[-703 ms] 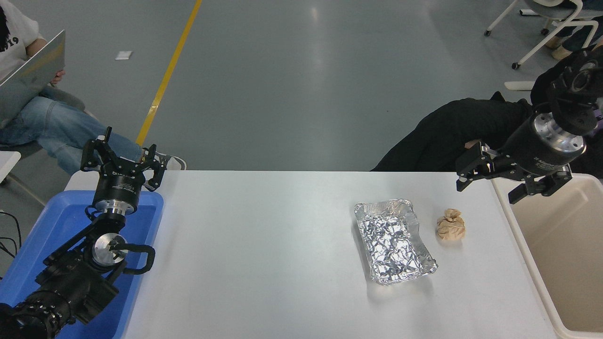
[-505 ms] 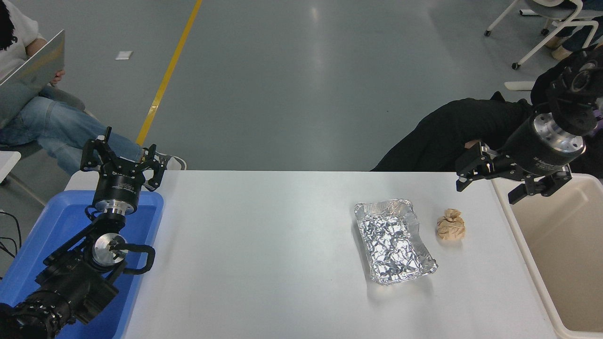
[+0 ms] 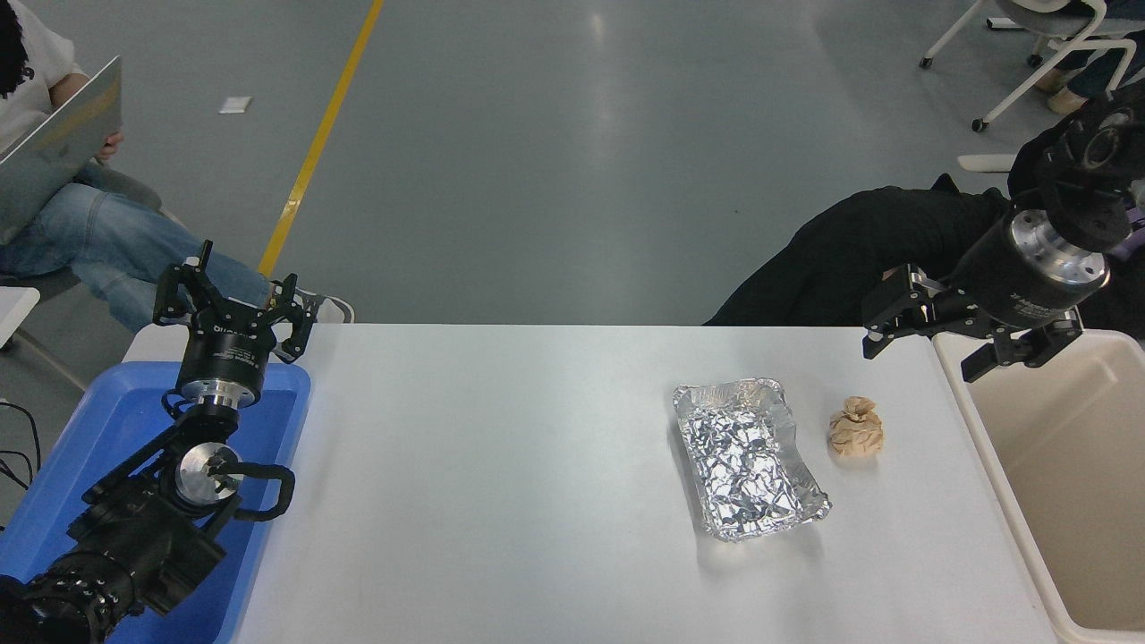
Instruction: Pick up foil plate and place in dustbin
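Note:
The foil plate, a shiny crinkled silver tray, lies on the white table right of centre. The dustbin, a cream tub, stands at the table's right end. My right gripper is open and empty, hovering above the table's far right corner beside the dustbin's far rim, well beyond and right of the foil plate. My left gripper is open and parked at the lower left above the blue tray.
A crumpled brown paper ball lies between the foil plate and the dustbin. A blue tray sits at the table's left end. A person with a laptop sits at the far left. Black cloth lies behind the table.
My right gripper has drifted very slightly at the same height; the foil plate, paper ball and left arm have not moved.

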Controlling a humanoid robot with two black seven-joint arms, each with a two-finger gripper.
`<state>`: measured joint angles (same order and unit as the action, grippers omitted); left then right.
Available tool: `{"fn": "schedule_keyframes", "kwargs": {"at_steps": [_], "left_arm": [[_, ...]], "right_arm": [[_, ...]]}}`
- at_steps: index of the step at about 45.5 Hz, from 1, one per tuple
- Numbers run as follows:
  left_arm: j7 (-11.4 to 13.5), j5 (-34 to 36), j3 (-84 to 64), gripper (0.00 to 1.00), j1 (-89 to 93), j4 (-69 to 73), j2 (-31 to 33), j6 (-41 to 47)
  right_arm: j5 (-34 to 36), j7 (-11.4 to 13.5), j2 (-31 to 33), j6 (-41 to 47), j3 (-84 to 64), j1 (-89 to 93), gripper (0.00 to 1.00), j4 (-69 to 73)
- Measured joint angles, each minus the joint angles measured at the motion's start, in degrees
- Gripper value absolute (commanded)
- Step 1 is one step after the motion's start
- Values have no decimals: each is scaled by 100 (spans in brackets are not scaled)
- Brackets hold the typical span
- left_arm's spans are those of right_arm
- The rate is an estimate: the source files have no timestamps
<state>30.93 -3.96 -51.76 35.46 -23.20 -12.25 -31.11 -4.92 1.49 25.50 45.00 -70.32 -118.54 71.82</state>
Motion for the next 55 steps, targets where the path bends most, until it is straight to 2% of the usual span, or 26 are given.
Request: {"fn": "schedule_keyframes", "kwargs": {"at_steps": [38,48,55], "left_arm": [[0,-2,-1,99,-4,0,-1,-2],[0,0,-1,99,2,0,3,-2],[1,-1,-1,99,5,1,2,-2]], "right_arm": [[191,-15,-247,-1,230,296,100,-54],[234,-15,-722,-3,494,905,100,-604],[108,-3,-1178,-497,596,1485,100,-925]]}}
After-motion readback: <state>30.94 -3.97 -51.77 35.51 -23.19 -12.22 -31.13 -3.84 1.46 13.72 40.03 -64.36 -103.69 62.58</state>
